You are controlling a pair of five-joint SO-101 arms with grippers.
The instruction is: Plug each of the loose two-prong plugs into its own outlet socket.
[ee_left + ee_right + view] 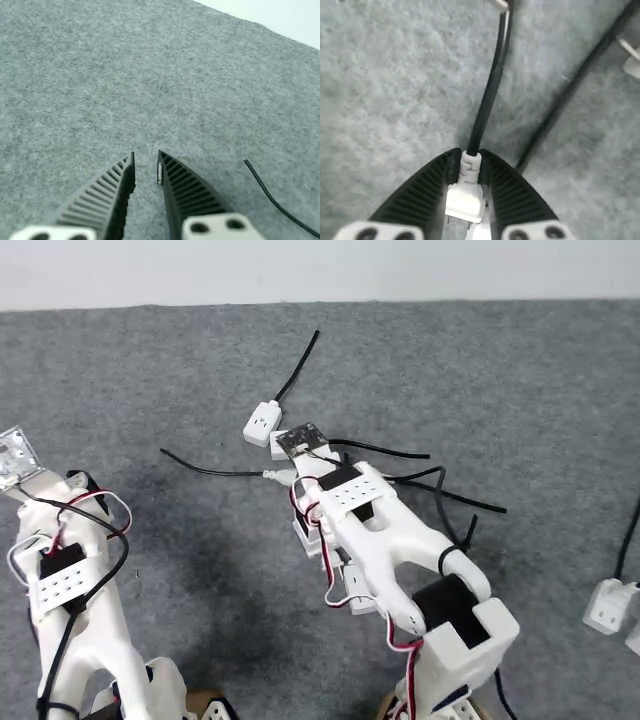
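My right gripper is shut on a white two-prong plug, and the plug's black cable runs straight away from the fingertips. In the high view this gripper lies low over the mat, just short of a white outlet socket whose cable leads to the far side. Another white plug lies beside the arm with its cable trailing left. My left gripper hangs over bare grey mat at the left edge, open by a narrow gap with nothing in it.
Two more white outlet sockets sit at the right edge. Loose black cables cross the mat to the right of the right arm. A black cable end lies near the left gripper. The grey mat stretches wide at the back.
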